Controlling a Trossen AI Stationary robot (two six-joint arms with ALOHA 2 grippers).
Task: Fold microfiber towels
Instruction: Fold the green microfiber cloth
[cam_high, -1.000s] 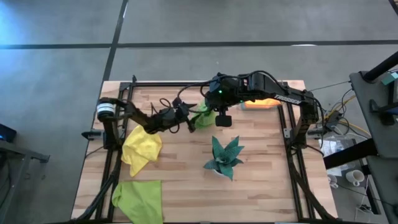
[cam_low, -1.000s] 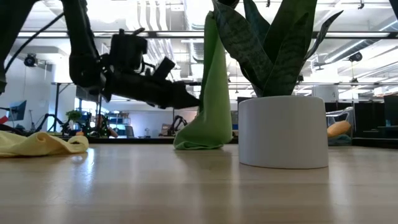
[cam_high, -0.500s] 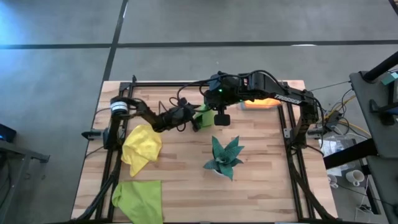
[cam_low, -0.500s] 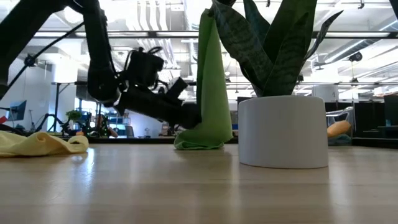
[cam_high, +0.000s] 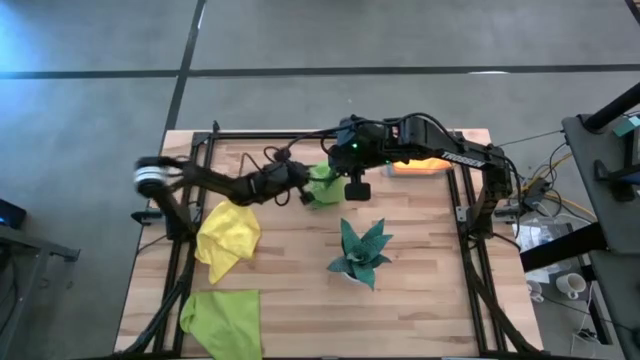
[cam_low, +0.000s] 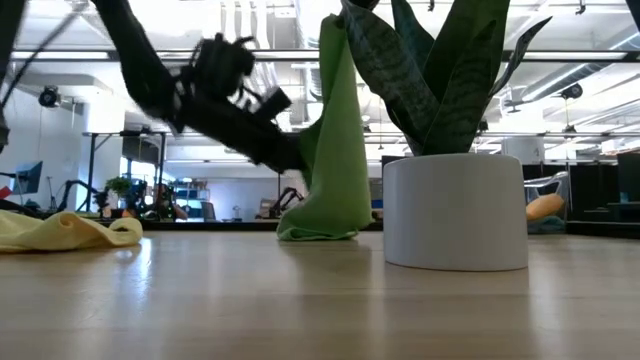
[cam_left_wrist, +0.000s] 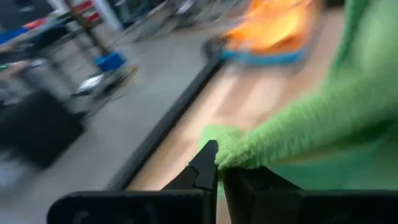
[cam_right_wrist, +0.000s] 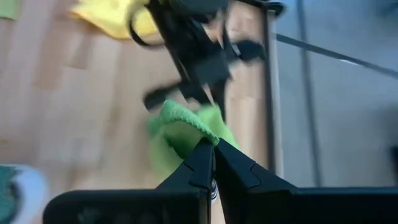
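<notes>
The lime green towel hangs at upper centre of the overhead frame, strung between two grips. The right end effector has its fingers pressed together on the cloth's top corner and holds it up, so the towel's long axis runs nearly vertical, its bottom hem bunched on the surface. The left end effector pinches a side edge lower down, coming in from the frame's left; both grips sit on the same cloth, the left one lower and off to the side. Any spreading, I'd judge, depends on those two corners drawing apart.

In the level view the white plant pot (right in the foreground) stands just right of the towel, and the left arm is a blur. The yellow towel and the second lime green towel lie lower left; the orange towel is half hidden behind the right arm
</notes>
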